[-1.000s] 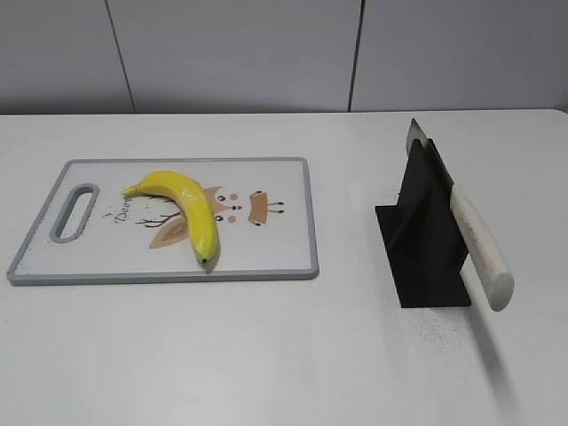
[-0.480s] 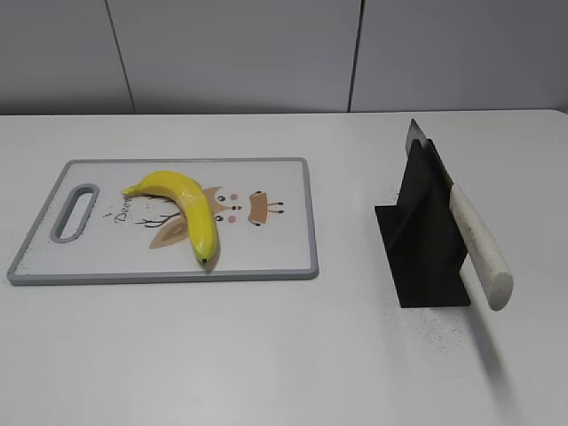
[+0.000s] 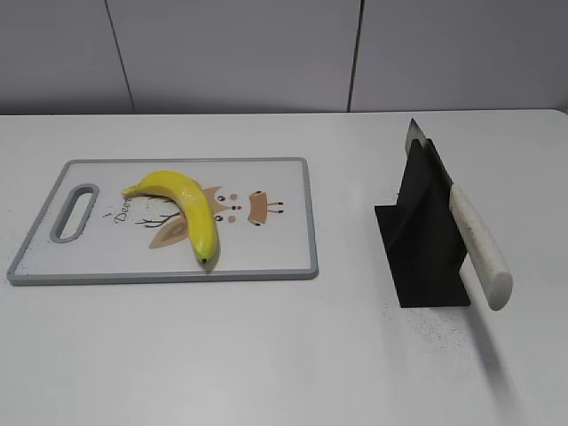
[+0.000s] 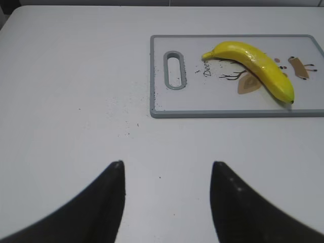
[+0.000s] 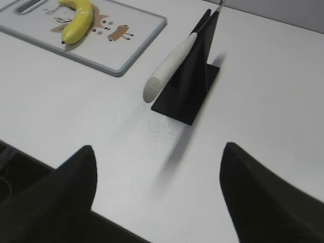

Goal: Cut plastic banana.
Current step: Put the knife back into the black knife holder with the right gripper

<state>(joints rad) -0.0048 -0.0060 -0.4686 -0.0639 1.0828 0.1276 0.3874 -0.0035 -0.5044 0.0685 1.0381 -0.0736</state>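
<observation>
- Left gripper (image 4: 167,174): dark fingers spread wide, holding nothing, hovering above the surface.
- Right gripper (image 5: 158,167): fingers parted wide, empty, angled downward from above.

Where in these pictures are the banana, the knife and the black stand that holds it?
plastic banana (image 3: 186,202): exterior view, middle of its yellow curve.
knife (image 3: 480,247): exterior view, on its white handle.
black knife stand (image 3: 424,241): exterior view, on its upright side face.
</observation>
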